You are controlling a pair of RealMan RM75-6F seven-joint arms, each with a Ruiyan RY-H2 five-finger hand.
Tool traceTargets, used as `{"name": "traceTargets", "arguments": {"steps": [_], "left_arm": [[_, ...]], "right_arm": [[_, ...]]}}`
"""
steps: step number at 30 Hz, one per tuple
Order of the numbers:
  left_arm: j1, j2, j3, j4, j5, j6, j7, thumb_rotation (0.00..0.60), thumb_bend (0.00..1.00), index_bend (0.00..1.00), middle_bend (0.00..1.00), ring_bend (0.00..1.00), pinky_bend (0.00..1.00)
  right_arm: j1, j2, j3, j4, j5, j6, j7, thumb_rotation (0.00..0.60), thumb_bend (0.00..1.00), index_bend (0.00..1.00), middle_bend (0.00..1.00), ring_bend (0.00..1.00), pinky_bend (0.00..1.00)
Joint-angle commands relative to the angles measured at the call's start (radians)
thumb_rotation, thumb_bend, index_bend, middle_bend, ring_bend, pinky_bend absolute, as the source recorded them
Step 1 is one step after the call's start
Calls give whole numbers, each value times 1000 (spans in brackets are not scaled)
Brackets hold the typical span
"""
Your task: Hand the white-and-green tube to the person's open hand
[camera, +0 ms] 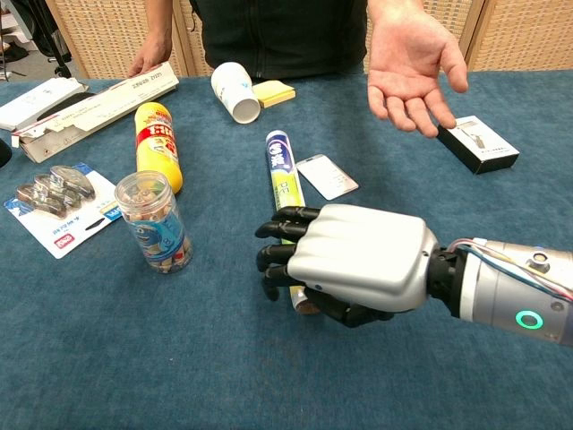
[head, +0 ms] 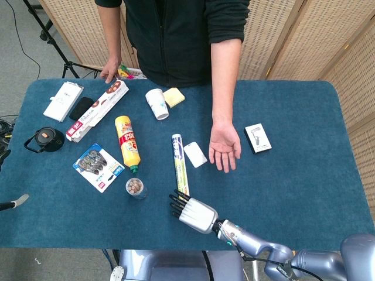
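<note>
The long white-and-green tube [camera: 284,184] is lying flat on the blue-covered bench [head: 304,181], its near end under the silver-backed right hand [camera: 345,264]. The black fingers [camera: 277,260] are curling over that end; cannot tell whether they are gripping it. The person's open palm [head: 224,147] is waiting nearby.

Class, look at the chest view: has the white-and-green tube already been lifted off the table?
No. The white-and-green tube lies flat on the blue table, with the right hand over its near end.
</note>
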Motion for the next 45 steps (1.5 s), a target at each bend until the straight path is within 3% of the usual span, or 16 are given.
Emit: {"name": "traceTargets", "arguments": {"steps": [1,13,19,24,26,28,30,38,41,45], "left_arm": [[0,0,1,-1,1,0,3,600,0,16,0,0,0],[-1,-1,3,-7,3,-2,13,600,0,16,0,0,0],[-3,-4,4,-8,4,-5,21,600,0,16,0,0,0],[-5,-5,5,-13,3,-9,32,600,0,16,0,0,0],[-5,-6,5,-14,3,-9,36,600,0,16,0,0,0],[-5,-6,6,-16,4,-9,38,600,0,16,0,0,0],[-4,-6,6,-17,4,-7,39,600,0,16,0,0,0],[-2,-2,4,-13,2,-4,23,600,0,16,0,0,0],[-3,-1,4,-12,1,-6,20,600,0,16,0,0,0],[-3,0,4,-12,1,-7,17,600,0,16,0,0,0]], "right_arm": [[-5,18,-9,10,23,-5,-58,600,827,317,217,0,55],[-55,132,-46,68,78,38,-186,600,827,368,274,0,56],[-89,168,-47,119,117,86,-120,600,827,368,274,0,61],[-116,193,-54,124,103,165,31,600,824,368,273,24,61],[-121,196,-56,127,100,182,97,600,758,368,262,39,61],[-125,197,-55,127,107,190,152,600,599,368,230,44,61],[-131,196,-52,126,126,193,218,600,532,350,200,44,61],[-138,179,-10,113,281,112,348,600,363,91,11,0,61],[-133,162,20,104,340,90,383,600,320,75,0,0,61],[-121,140,49,105,384,76,391,600,335,75,0,0,61]]}}
